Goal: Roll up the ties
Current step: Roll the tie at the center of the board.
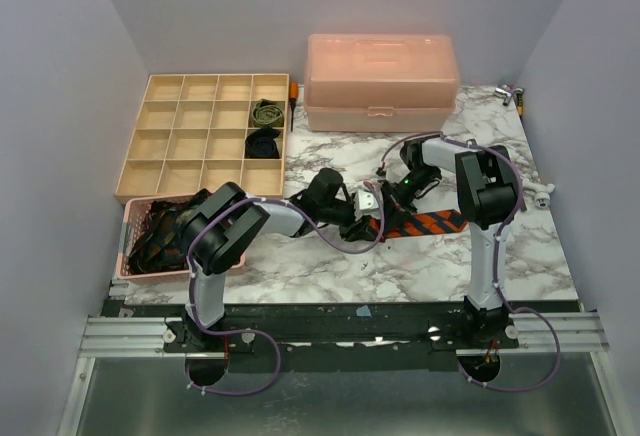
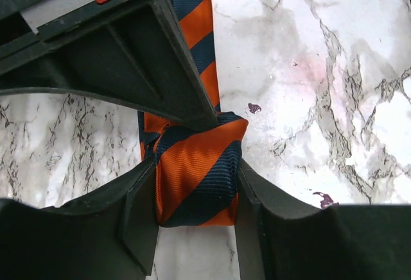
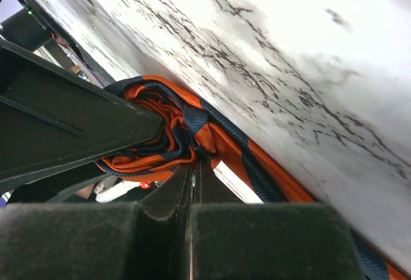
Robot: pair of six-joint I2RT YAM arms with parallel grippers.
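The orange-and-navy striped tie [image 1: 440, 222] lies on the marble table [image 1: 420, 266], its tail running right. Its near end is wound into a small roll [image 2: 196, 174]. My left gripper [image 2: 196, 190] is closing on that roll, one finger on each side; it shows mid-table in the top view [image 1: 372, 218]. My right gripper [image 3: 192, 167] is shut, its tips pressed into the folds of the roll [image 3: 160, 126]. It meets the left gripper from the right [image 1: 392, 204]. Its black body [image 2: 115, 49] fills the upper left of the left wrist view.
A wooden compartment tray [image 1: 160, 146] at the back left holds a rolled olive tie [image 1: 266, 112] and a rolled black tie [image 1: 263, 143]. A pink basket [image 1: 130, 256] with several dark ties [image 1: 165, 231] stands at the left. A pink lidded box [image 1: 380, 81] stands at the back.
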